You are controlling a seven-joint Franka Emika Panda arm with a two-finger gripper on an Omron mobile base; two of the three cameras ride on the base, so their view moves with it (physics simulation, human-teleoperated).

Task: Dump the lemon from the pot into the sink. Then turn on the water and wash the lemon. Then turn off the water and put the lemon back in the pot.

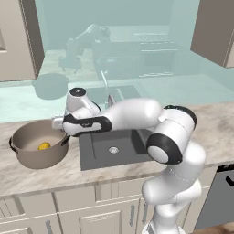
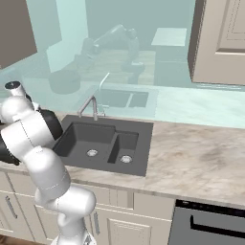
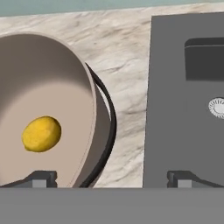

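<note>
Jaws wide open, holding nothing, straddling the pot's [image 3: 52, 78] dark handle [image 3: 107, 131] on its sink-facing side. Lemon [image 3: 41, 134] sits on the pot floor. Pot stands upright on the marble tabletop [image 3: 122, 57], just beside the dark double-basin sink [image 3: 175, 109], not touching it.

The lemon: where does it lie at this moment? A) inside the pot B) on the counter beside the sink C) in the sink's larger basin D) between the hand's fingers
A: the lemon rests on the floor of the pot, which stands on the counter left of the sink; the hand is open above the pot's rim and handle.
</note>
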